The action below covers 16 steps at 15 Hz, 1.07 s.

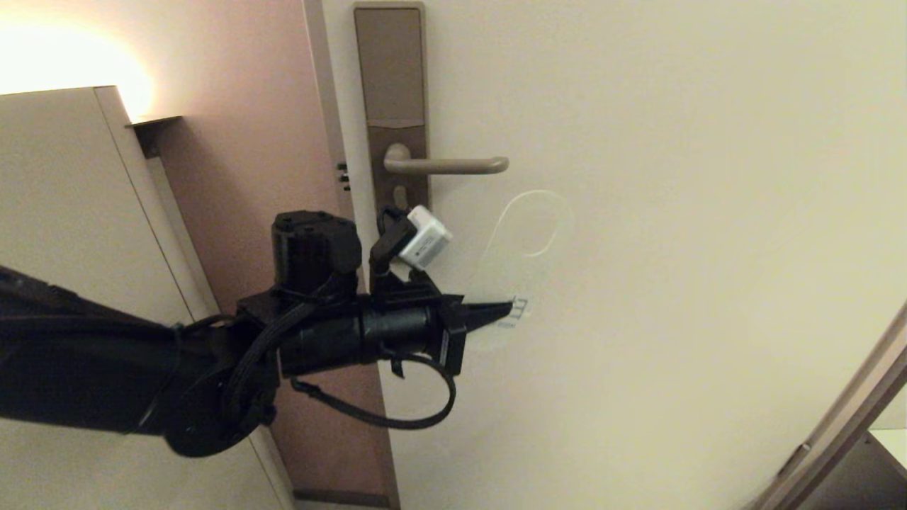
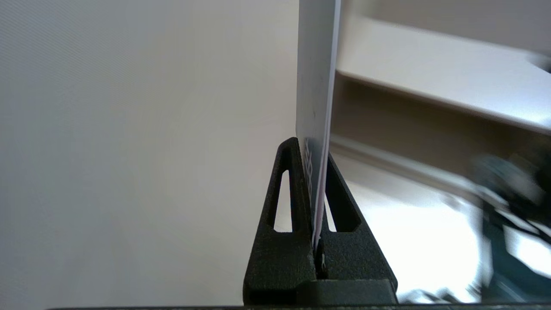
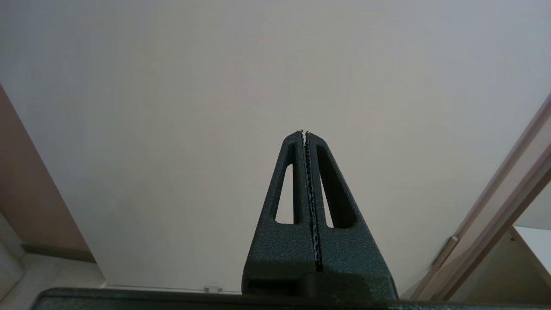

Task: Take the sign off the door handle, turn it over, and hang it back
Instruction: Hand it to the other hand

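Currently, the left gripper [image 1: 506, 308] is closed on the lower end of the sign [image 1: 521, 262] and holds it off the door handle [image 1: 448, 166], in front of the cream door [image 1: 708, 212]. No desk appears in any view, so positions are given relative to the door fittings.

In the head view, the sign shows its white face and stands tilted, with its oval-holed end uppermost and leaning toward the right. The oval hole lies below and slightly to the right of the free end of the door handle, clear of it. Some dark print is visible on the sign beside the fingertips; it is too small to read.

In the left wrist view, the sign [image 2: 316, 86] appears edge-on, clamped between the two black fingers [image 2: 292, 185] of the left gripper [image 2: 313, 148], and extends well beyond their tips.

The door handle is horizontal and projects to the right from the tall brown lock plate [image 1: 391, 71] at the left edge of the door.

The right gripper [image 3: 304, 133] is empty, with its fingers pressed together, and it faces the door surface. It does not appear in the head view.
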### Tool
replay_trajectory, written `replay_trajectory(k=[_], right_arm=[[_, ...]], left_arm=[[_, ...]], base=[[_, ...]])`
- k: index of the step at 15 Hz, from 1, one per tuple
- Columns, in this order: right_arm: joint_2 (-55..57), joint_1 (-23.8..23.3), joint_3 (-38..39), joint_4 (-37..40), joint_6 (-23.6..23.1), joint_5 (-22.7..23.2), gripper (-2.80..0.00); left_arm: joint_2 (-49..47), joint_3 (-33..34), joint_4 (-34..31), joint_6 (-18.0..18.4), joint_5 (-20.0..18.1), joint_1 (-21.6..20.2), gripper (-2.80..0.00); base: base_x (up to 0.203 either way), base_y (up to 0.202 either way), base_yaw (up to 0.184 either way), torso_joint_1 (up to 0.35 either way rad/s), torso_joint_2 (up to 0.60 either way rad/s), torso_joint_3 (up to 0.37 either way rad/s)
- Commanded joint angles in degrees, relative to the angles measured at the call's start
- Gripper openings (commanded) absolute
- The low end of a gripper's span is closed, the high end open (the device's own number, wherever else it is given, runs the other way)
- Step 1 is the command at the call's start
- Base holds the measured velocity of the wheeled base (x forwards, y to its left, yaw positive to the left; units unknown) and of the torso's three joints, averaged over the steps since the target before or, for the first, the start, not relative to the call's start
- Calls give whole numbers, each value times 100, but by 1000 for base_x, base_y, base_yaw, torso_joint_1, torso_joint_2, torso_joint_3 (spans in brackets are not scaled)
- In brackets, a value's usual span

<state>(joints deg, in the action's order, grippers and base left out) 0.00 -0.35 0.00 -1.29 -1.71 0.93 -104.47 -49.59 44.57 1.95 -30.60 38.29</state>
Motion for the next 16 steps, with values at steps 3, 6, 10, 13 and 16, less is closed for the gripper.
replay_trajectory(k=[3, 6, 10, 13, 16], right_arm=[[9, 0, 0, -3, 3, 4, -280], [2, 0, 0, -3, 1, 4, -280], [0, 0, 0, -3, -67, 30, -280], [0, 0, 0, -11, -225, 48, -280], [26, 0, -8, 157, -234, 49, -280]], left_arm=[[1191, 1359, 33, -43, -559, 154, -280], [1886, 2039, 27, -144, -810, 193, -280], [2427, 2124, 146, -1118, -821, 203, -280], [2644, 2375, 205, -1291, -802, 187, -280], [2538, 2523, 649, -1323, -798, 196, -280]], base=[[0, 0, 0, 0, 0, 0], [0, 0, 0, 0, 0, 0], [0, 0, 0, 0, 0, 0], [0, 0, 0, 0, 0, 0], [0, 0, 0, 0, 0, 0]])
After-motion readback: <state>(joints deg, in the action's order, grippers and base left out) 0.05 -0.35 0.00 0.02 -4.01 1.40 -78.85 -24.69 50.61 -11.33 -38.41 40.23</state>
